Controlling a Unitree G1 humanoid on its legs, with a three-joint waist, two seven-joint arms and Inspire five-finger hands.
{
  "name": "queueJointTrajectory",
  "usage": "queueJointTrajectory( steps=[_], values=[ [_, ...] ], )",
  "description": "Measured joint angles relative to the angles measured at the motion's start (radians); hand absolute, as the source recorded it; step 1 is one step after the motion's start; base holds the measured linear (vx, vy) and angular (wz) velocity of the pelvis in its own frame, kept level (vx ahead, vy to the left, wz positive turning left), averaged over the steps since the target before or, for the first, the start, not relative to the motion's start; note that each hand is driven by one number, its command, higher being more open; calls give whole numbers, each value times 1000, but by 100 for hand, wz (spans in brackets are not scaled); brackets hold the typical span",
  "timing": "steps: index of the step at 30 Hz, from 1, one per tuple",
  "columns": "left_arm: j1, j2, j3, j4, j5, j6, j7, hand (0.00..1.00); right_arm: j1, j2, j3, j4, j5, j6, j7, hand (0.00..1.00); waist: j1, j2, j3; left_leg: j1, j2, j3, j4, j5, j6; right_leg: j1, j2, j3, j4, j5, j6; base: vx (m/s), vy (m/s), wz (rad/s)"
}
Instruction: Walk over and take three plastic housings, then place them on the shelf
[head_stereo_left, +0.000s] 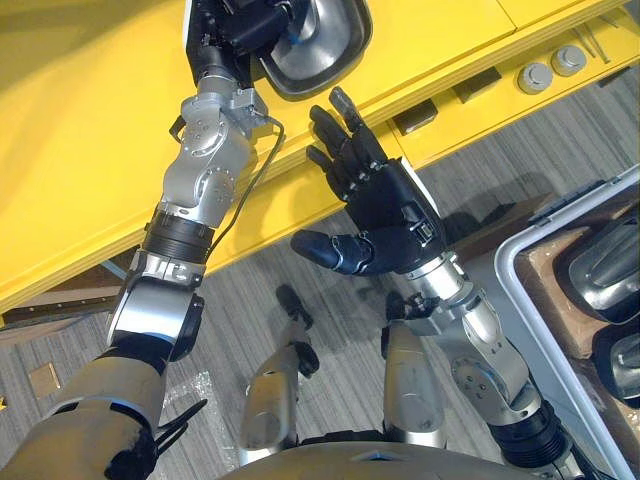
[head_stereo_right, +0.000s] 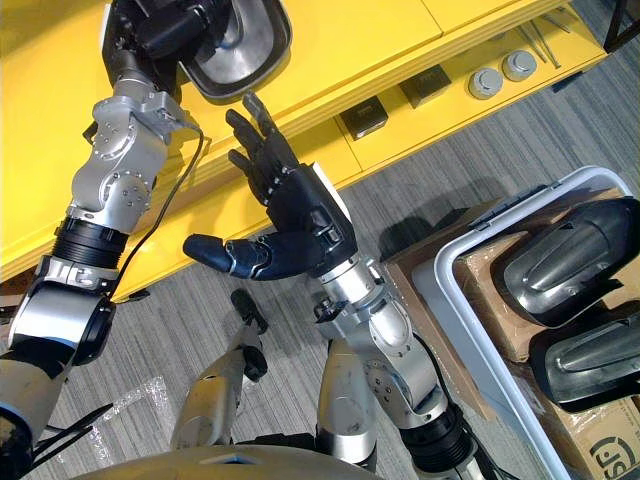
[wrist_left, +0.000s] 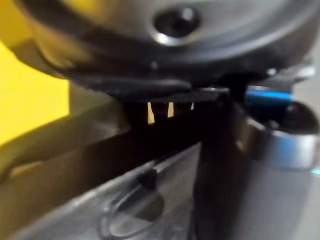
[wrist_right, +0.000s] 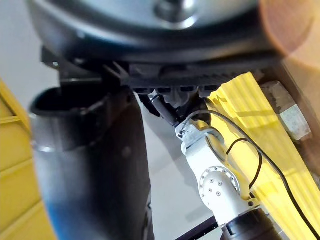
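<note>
The big yellow shelf (head_stereo_left: 80, 120) is where the parts must go, so the robot stands close to it. A white bin (head_stereo_right: 470, 330) stands well apart from the shelf, on the robot's right. Two spare housings (head_stereo_right: 565, 255) lie in it, side by side, ready to be picked up later.

One grey and black housing (head_stereo_left: 320, 40) rests on top of the shelf, near its front edge, hollow side up. The left hand (head_stereo_left: 240, 25) is on the shelf too, with its fingers partly open at the rim of the housing. I think it is setting the housing down and has not let go yet.

The right hand (head_stereo_left: 385, 200) hangs just in front of the shelf edge. Its fingers are spread wide and it holds nothing. It may be waiting to help steady the housing.

Two round metal bits (head_stereo_left: 535, 77) sit on a lower ledge of the shelf.
</note>
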Motion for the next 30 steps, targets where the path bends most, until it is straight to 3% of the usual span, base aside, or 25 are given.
queueJointTrajectory(
  steps=[6, 18, 23, 28, 30],
  values=[
    [1, 10, 3, 2, 5, 35, -1, 100, 3, 0, 1, 0, 0, 0, 0, 100, -1, 0, 0, 10, -5, 4, 0, 0, 0, -2, -6, 5, 19, -10, 0, -1, -9, -1],
    [57, 25, 49, 41, -50, 47, -10, 100, 76, -4, 20, 1, 4, -6, -3, 100, -9, 7, -3, 80, -3, 41, -3, -15, 2, 49, -4, 24, 16, -16, 0, 4, -22, -9],
    [102, 24, 73, 83, -48, 44, -8, 100, 126, -4, 16, 1, -6, -70, -18, 100, -34, 17, -12, 140, -5, 67, -3, -37, 7, 122, -4, 34, -36, -3, 13, 44, 5, -14],
    [190, 23, 99, 149, -48, 81, -16, 100, 159, 2, -6, 46, -43, -119, -18, 100, -65, 36, -81, 214, -6, 84, -3, -60, 13, 223, -2, 33, -106, 11, 21, 96, 3, -13],
    [263, 22, 107, 189, -44, 129, -61, 100, 199, 22, -47, 97, -32, -136, 26, 100, -74, 40, -158, 252, -6, 77, -3, -67, 13, 287, 2, 19, -153, 12, 22, 146, -30, 0]
  ],
)
